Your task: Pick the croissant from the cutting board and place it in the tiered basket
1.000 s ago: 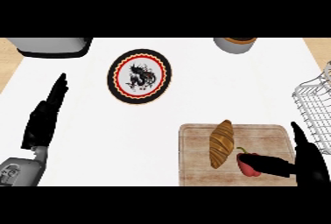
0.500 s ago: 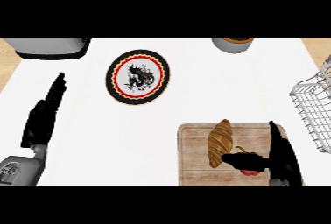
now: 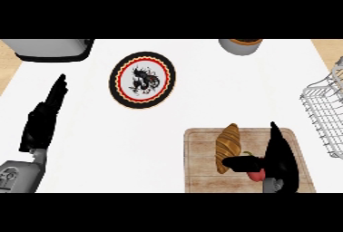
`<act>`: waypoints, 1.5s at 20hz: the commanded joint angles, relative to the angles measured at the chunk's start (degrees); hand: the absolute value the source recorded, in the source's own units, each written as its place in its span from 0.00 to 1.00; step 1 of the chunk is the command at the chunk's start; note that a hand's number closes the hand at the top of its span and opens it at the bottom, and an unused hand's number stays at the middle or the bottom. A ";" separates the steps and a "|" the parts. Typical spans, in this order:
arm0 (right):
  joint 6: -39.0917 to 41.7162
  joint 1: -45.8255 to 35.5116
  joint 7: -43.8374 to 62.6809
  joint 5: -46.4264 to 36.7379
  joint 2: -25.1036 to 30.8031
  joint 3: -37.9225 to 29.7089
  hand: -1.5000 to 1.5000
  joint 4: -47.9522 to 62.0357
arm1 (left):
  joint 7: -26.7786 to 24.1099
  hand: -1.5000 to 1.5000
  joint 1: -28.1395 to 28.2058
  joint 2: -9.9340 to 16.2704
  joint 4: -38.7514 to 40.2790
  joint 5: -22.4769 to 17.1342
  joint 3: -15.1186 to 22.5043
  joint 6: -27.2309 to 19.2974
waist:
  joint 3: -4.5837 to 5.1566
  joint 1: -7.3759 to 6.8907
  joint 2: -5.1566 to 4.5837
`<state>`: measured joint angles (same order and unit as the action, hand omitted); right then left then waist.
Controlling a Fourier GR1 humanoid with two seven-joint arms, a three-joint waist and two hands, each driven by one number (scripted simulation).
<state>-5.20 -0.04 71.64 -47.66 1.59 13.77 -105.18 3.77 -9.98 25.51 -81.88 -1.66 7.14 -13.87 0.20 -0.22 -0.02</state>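
The croissant [image 3: 227,147] lies on the wooden cutting board [image 3: 201,167] at the lower right of the white counter [image 3: 201,108]. Its long axis runs nearly up and down the head view, tilted slightly so that the upper tip points toward the far right and the lower end toward the near left. It occupies the middle of the board, left of centre. Just beside its lower end, to the right, lies a small red pepper [image 3: 255,174], partly covered by the hand. The wire tiered basket [image 3: 325,108] stands at the right edge of the view, apart from the board, with bare counter between them. A round plate [image 3: 142,79] with a black and red rim and a dark figure at its centre sits well apart to the upper left of the board. A grey appliance [image 3: 50,49] occupies the far left corner, and a round container [image 3: 240,45] with a brownish top stands at the far edge, cut off by the view. The right hand [image 3: 278,154] is over the right half of the board, fingers straight and pointing away from the robot, thumb [image 3: 240,162] extended leftward and meeting the lower end of the croissant; the hand is released and grasps nothing. The left hand [image 3: 43,120] rests open at the left of the counter, fingers straight and up, touching no object.
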 commanded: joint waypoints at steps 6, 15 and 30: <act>5.24 -3.09 13.58 -1.18 -1.56 -1.12 0.00 3.04 | 0.16 0.50 0.56 -0.38 -0.36 0.36 -0.81 0.54 | -0.10 -0.25 -0.01; 3.87 -2.59 13.58 0.46 -1.57 -1.61 0.00 3.52 | -0.73 0.50 2.19 -1.99 -0.49 1.83 -0.52 -0.24 | -0.09 -0.12 0.04; -1.59 -5.33 11.86 5.83 -1.57 -0.23 0.00 13.49 | 0.51 0.50 0.25 -2.85 -0.43 3.13 -1.64 0.99 | -0.19 -0.02 0.00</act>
<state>-4.25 -4.20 70.86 -43.25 0.30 13.17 -93.31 3.42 -9.59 23.45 -81.84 0.45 5.05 -12.25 0.02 -0.37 -0.04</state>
